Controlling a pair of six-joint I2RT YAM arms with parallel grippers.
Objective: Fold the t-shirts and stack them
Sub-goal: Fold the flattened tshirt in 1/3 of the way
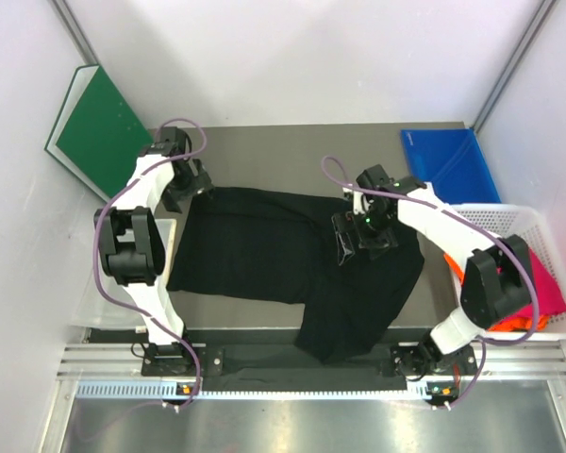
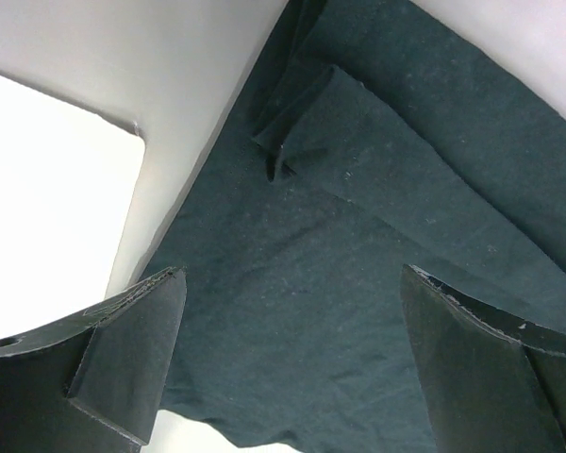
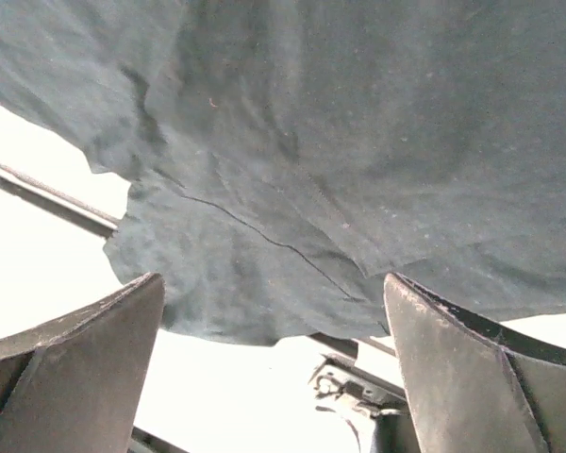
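Note:
The large black t-shirt [image 1: 283, 260] lies spread on the table, one part hanging toward the near edge. My left gripper [image 1: 191, 186] hovers open over its far left corner; the left wrist view shows the black cloth [image 2: 358, 283] with a folded sleeve between and beyond my empty fingers [image 2: 123, 359]. My right gripper [image 1: 354, 241] is open over the shirt's right part; the right wrist view shows rumpled black cloth [image 3: 340, 142] above my spread fingers [image 3: 462, 377], holding nothing. A magenta-pink shirt [image 1: 545, 283] and an orange shirt [image 1: 517, 321] lie in the basket.
A white lattice basket [image 1: 538, 222] stands at the right edge. A blue folder [image 1: 448, 160] lies at the back right. A green board [image 1: 99, 127] leans at the back left. A white tray [image 1: 104, 316] sits beneath the left arm.

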